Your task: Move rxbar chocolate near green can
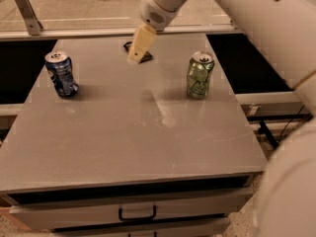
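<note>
Glossy white arm (256,14), thick rounded segments; grey dotted wrist patch; cream-tan pincer (135,58) over far table (123,147) edge.

cam: single, high, near, looking down over table (148,142) | end effector (134,59): far-centre

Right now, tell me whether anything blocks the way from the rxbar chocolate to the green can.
Nothing visible: only bare table lies between rxbar chocolate and green can. The gripper hangs over the bar.
</note>
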You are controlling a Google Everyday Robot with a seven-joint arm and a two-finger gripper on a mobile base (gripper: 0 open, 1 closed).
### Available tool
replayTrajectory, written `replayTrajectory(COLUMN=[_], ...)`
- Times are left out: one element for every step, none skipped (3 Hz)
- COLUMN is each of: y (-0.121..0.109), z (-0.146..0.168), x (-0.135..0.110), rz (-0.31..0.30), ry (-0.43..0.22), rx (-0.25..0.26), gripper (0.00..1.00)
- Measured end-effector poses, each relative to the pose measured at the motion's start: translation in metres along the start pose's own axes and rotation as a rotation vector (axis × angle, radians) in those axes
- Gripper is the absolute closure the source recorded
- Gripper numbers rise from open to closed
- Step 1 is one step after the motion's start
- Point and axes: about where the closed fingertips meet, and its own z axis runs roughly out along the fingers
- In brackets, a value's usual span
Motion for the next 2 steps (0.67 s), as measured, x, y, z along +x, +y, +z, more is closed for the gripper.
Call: replayTrajectory(y=[-0.043, -0.065], z=[0.058, 0.107], x=[-0.002, 0.008], rz=[0.110, 0.252], ry=[0.003, 0.013], rx=[0.045, 0.046], gripper=[0.00, 0.00])
